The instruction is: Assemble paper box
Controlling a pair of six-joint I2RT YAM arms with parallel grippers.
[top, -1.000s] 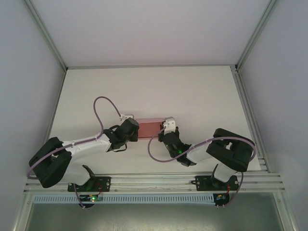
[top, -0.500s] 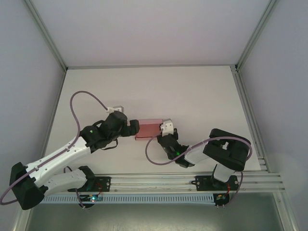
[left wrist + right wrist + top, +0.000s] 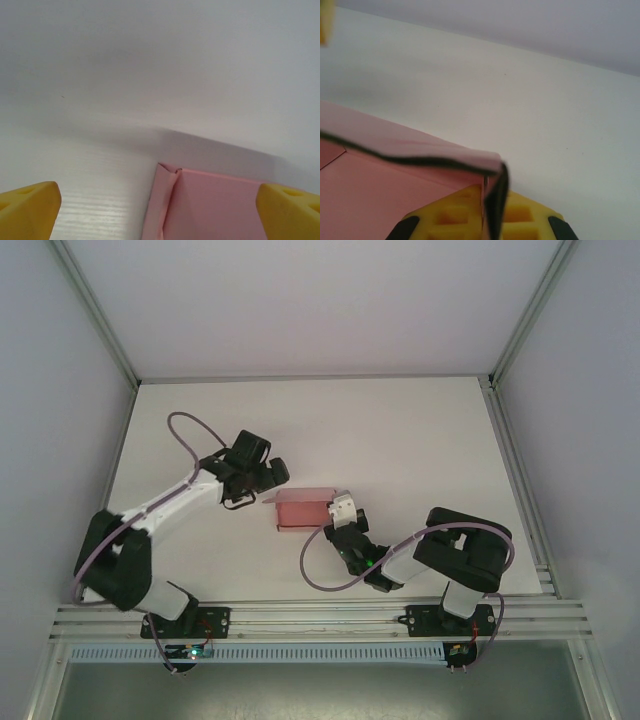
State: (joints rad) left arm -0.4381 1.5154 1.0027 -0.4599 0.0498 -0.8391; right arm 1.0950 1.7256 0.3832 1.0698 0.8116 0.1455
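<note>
White matte tabletop (image 3: pixel 400 440) spreads under both arms, boxed in by pale grey walls (image 3: pixel 50 440) and aluminium rails (image 3: pixel 320 615). From overhead you see the paper box (image 3: pixel 300 510) just off the table's middle toward 6 o'clock. It is a small, shallow pink rectangle of thin card, with a wall or flap raised along its far long side. Your left gripper (image 3: pixel 268 472) sits near the box's 10 o'clock corner, and your right gripper (image 3: pixel 330 515) meets its 3 o'clock end.

The wrist cameras give you what the overhead view cannot. On the left wrist view, two yellow fingertips (image 3: pixel 27 210) stand far apart at the bottom corners, so the jaws are wide and grip nothing. Ahead of them a box corner shows a creased, tucked seam. On the right wrist view, the jaws are closed on the box's thin wall. The card's dark edge runs down between yellow pads (image 3: pixel 455 220) moulded in a grid. The card looks smooth, and its top edge bows slightly.
</note>
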